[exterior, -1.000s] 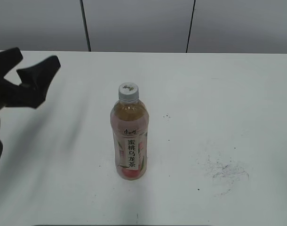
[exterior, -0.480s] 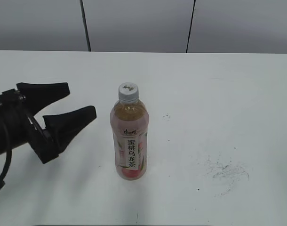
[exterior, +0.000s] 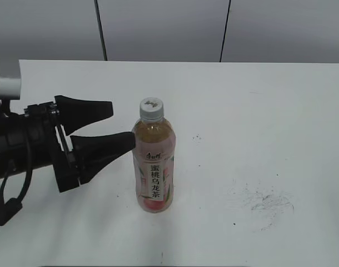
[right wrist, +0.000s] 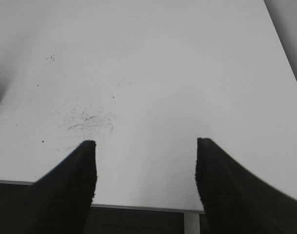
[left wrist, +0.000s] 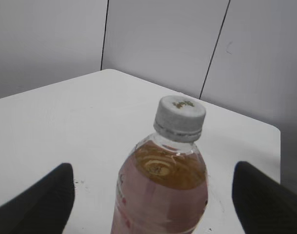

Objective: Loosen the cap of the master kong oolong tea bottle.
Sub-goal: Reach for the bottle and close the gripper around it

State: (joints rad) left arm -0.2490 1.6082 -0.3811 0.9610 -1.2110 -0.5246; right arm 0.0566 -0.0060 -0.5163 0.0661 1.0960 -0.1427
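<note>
Left end effector [exterior: 122, 125] agape beside bottle [exterior: 153, 167]

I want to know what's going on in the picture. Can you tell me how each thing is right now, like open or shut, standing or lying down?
master kong oolong tea bottle: standing upright on the table, nearly full.
cap: on the bottle.
left gripper: open, beside the bottle, not gripping it.
right gripper: open, holding nothing.
table: white, with dark scuff marks.

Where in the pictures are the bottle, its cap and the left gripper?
bottle [exterior: 154, 175]: exterior view, on its label.
cap [exterior: 151, 108]: exterior view, on its top.
left gripper [exterior: 121, 124]: exterior view, midway between its open fingertips.
</note>
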